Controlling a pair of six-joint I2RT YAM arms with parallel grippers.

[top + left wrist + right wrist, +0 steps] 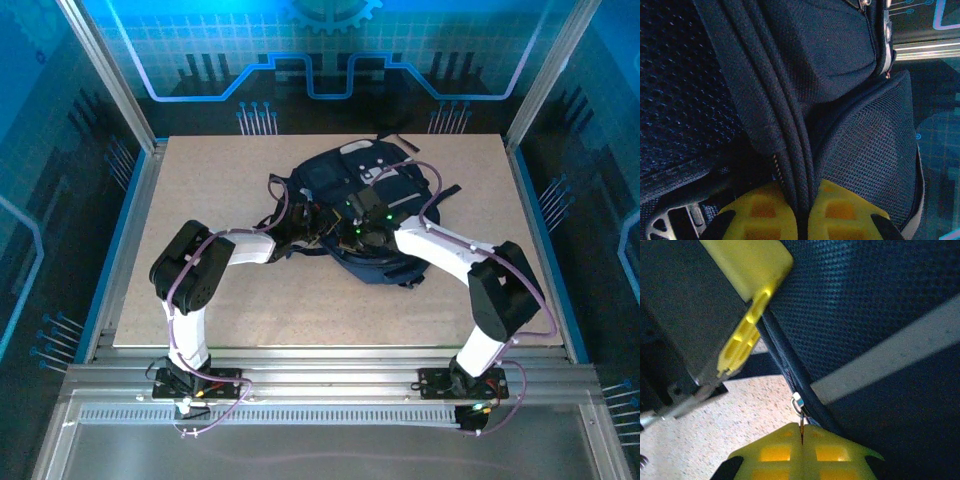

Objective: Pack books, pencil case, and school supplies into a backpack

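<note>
The dark navy backpack (pixel 325 178) lies in the middle of the table, with both grippers close together over it. My left gripper (pixel 802 194) (pixel 320 224) is shut on a piped seam of the backpack (pixel 850 50), and zipper teeth show beside the pinched fold. My right gripper (pixel 801 434) (pixel 354 236) is shut on the thin metal zipper pull (pixel 801 420) below the slider (pixel 798 402), at the edge of the backpack (pixel 865 300). The left gripper's yellow fingers (pixel 747 315) show at the upper left of the right wrist view. The books, pencil case and school supplies are out of view.
The speckled table (pixel 250 300) is bare around the backpack. Dark straps (pixel 445 190) trail off the backpack on both sides. A light grey stripe (pixel 890 355) crosses the fabric. Aluminium frame posts and blue walls enclose the table.
</note>
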